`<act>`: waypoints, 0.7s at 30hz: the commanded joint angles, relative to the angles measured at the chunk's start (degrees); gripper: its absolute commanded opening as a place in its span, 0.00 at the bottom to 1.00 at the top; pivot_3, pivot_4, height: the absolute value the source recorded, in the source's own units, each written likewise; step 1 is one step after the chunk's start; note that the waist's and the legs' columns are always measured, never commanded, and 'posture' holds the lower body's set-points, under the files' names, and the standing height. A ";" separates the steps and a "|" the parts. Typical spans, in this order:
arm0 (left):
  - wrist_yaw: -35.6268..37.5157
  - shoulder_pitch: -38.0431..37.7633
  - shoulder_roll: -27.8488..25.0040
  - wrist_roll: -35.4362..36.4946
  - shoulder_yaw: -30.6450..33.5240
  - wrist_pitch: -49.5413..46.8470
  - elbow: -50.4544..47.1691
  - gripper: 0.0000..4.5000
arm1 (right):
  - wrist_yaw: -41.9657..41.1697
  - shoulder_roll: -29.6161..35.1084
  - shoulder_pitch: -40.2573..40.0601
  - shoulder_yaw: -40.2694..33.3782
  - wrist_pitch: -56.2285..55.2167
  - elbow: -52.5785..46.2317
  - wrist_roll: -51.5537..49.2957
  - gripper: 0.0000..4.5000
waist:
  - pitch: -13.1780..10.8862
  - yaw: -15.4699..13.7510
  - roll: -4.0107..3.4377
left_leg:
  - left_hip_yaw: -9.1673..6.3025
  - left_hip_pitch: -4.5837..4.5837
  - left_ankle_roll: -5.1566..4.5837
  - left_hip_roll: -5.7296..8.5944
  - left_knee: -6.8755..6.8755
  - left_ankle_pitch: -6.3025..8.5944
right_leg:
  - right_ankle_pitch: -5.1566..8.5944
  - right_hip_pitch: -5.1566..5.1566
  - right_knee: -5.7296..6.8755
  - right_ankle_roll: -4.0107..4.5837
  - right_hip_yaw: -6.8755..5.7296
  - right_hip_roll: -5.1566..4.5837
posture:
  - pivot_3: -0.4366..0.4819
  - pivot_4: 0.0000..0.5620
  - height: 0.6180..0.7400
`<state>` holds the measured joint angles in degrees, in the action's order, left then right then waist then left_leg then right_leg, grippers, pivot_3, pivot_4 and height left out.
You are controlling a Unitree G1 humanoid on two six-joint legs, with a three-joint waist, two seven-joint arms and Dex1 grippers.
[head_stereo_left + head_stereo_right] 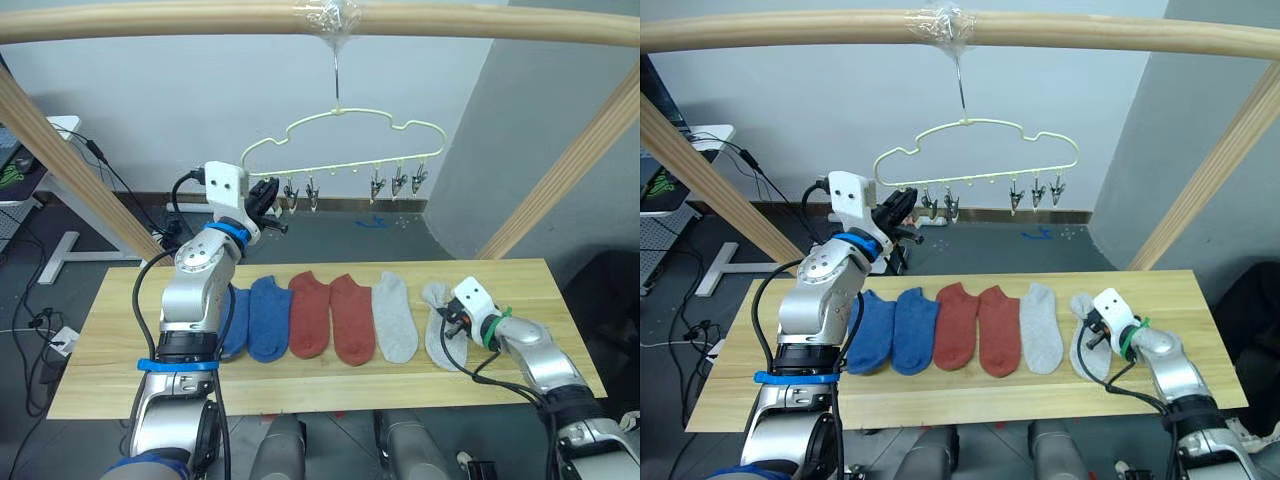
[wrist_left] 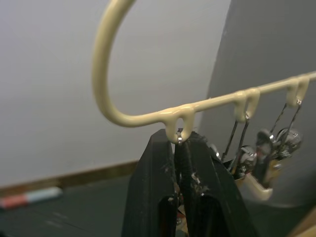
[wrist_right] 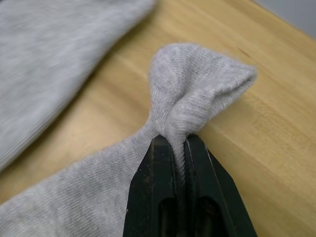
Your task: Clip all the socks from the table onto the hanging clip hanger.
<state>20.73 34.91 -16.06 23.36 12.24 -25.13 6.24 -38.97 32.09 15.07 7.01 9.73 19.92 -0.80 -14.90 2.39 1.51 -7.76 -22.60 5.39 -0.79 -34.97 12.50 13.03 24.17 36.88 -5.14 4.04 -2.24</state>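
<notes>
Right gripper [image 3: 178, 140] pinches the end grey sock [image 1: 437, 322] on the table [image 1: 560, 300]; left gripper [image 2: 177, 143], pressed together, grips the hanger's [image 1: 340, 135] end clip; lifting comes next

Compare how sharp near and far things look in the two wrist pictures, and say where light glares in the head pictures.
Right wrist view: the pinched grey sock is crisp, the other grey sock soft. Left wrist view: the clip hanger is fairly sharp, its metal clips blurred. Left eye view: the tape wrap on the pole glints; table evenly lit.
</notes>
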 commanded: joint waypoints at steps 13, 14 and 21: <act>-9.33 2.43 1.36 32.94 15.92 -34.54 -4.18 0.00 | 0.47 -16.33 7.82 5.39 25.00 -33.08 -14.07 0.00 | -0.03 1.08 0.04 | -0.05 0.10 0.02 -0.08 0.00 -0.01 | 0.01 0.00 0.08 0.00 -0.02 0.09 | 0.53 0.45 1.00; -9.83 2.47 1.65 34.30 16.22 -35.27 -4.49 0.00 | 1.39 -18.32 9.09 5.59 25.90 -32.33 -14.42 0.00 | -0.03 1.07 0.04 | -0.05 0.07 0.02 -0.08 0.01 -0.01 | 0.00 0.03 0.09 0.01 -0.03 0.09 | 0.53 0.45 1.00; -13.95 2.51 2.62 41.67 17.69 -37.70 -5.84 0.00 | 2.99 -24.17 13.80 5.31 28.61 -28.70 -16.24 0.00 | -0.03 -0.15 0.05 | -0.11 -0.16 0.05 -0.01 0.00 0.00 | 0.00 0.13 -0.02 0.03 -0.08 0.01 | 0.53 0.44 1.00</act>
<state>7.49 37.45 -13.24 62.76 29.13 -62.33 2.55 -36.10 8.30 28.31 13.05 38.21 -8.08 -15.54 -14.93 2.24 1.56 -7.88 -22.79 5.44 -0.80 -34.97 12.50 13.03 24.33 36.86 -5.11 3.95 -2.24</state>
